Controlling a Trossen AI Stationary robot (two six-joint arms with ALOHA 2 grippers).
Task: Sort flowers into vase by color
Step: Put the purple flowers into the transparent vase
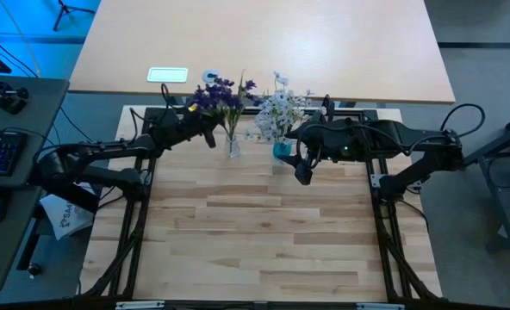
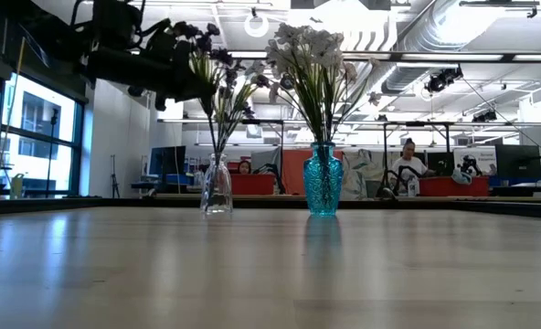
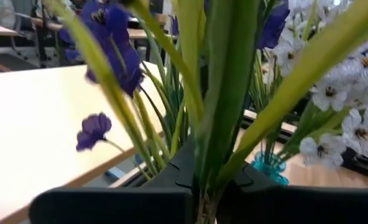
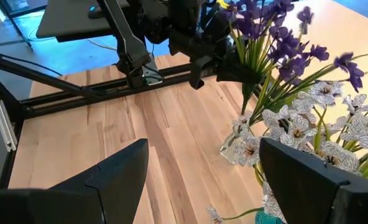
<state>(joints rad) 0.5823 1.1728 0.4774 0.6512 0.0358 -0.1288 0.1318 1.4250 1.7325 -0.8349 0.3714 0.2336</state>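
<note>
Two vases on the wooden worktop (image 1: 264, 232), both near its far edge: one clear glass vase (image 2: 217, 185) and one teal vase (image 2: 323, 180), side by side but apart. Purple flowers (image 1: 219, 95) stand in the clear vase, white flowers (image 1: 280, 110) in the teal one. Exact stem counts can't be told; each bunch has several sprigs. Stems run roughly upright, long axis vertical, blossoms up and fanning outward.

Left gripper (image 3: 202, 186) is at the purple bunch above the clear vase, fingers (image 3: 171, 174) closed narrow around green stems (image 3: 224, 93) that rise straight up between them.

Right gripper (image 4: 202, 168) hovers beside the teal vase, on the near side, fingers (image 4: 119, 165) spread wide, holding nothing.

One person (image 2: 408, 169) sits in the room far behind the worktop.
</note>
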